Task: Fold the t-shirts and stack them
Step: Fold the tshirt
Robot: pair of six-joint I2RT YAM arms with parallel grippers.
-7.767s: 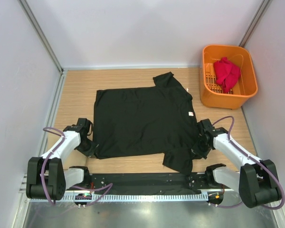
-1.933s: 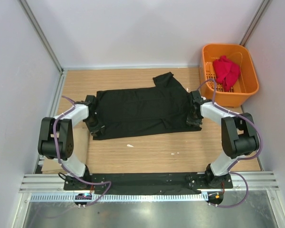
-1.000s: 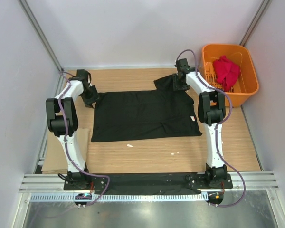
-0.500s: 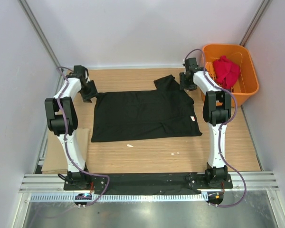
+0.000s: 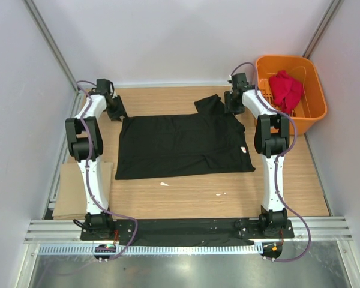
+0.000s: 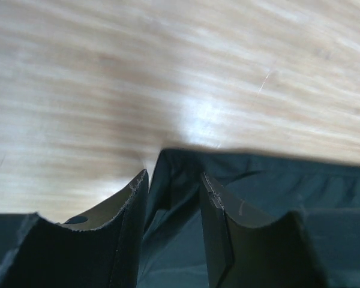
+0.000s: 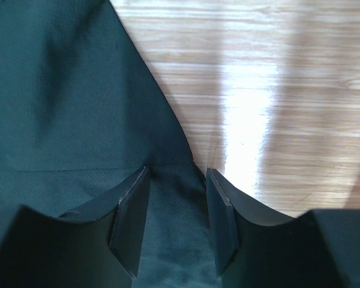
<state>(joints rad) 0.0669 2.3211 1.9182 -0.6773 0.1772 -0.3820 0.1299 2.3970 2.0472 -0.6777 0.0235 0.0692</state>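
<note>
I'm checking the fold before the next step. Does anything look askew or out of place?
The folded black cloth t-shirt is not a clean rectangle: one sleeve juts out past its far right corner. Two small white specks lie on the wooden table by its near edge.

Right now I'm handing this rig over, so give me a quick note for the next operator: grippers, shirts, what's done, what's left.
Left gripper: open, over the far left corner of the black t-shirt, not pinching it.
Right gripper: open, over the cloth beside the far right sleeve.
Black shirt: flat mid-table, apparently folded once, that sleeve sticking out.
Red t-shirt: crumpled in the orange basket, far right.
Done: first fold of the black one, it seems.
Left: finish folding black, fetch and fold red, stack both.
</note>
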